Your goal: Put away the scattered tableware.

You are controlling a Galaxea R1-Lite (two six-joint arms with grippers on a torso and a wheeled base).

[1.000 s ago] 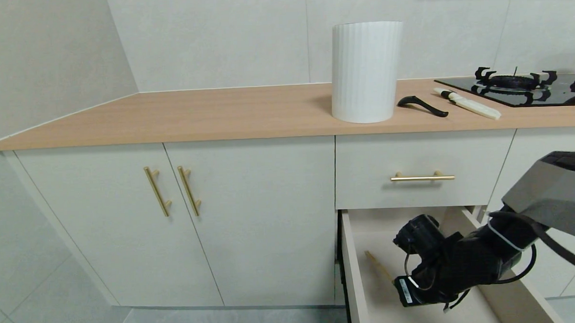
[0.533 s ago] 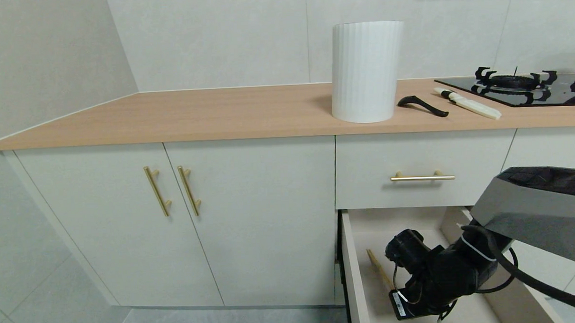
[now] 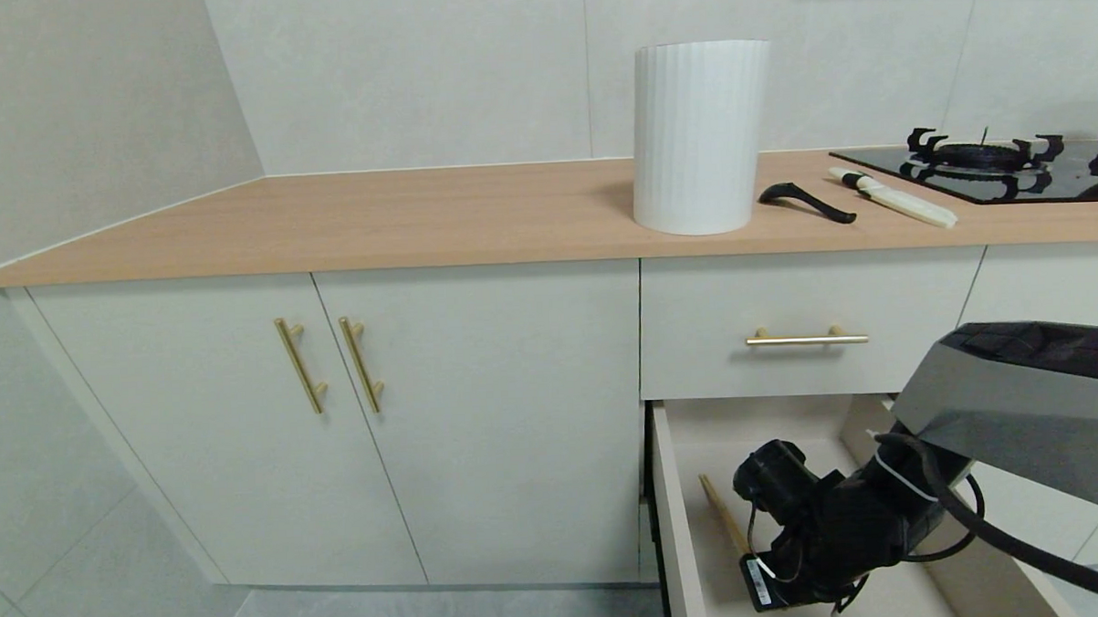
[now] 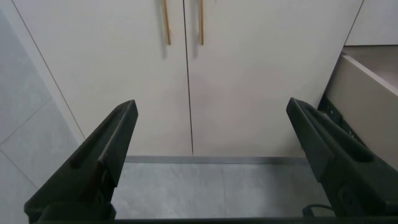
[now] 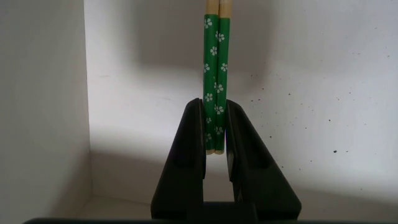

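A pair of green chopsticks [image 5: 216, 81] with white flowers and bare wooden ends is held by my right gripper [image 5: 215, 111], which is shut on their lower end. They hang just above the pale floor of the open lower drawer [image 3: 680, 532], close to its side wall. From the head view, the right arm is down inside that drawer and the chopsticks' wooden end [image 3: 723, 520] sticks out beside the wrist. On the counter lie a black spoon [image 3: 805, 201] and a white knife [image 3: 894, 199]. My left gripper [image 4: 211, 109] is open, low, facing the cabinet doors.
A tall white ribbed canister [image 3: 700, 137] stands on the wooden counter [image 3: 372, 219] left of the spoon. A black gas hob [image 3: 991, 165] is at the far right. The upper drawer with its gold handle [image 3: 807, 340] is closed. Double cabinet doors [image 3: 334, 416] are to the left.
My right arm has moved lower into the open drawer, carrying the chopsticks toward its floor. Over the last half second it has hardly moved.
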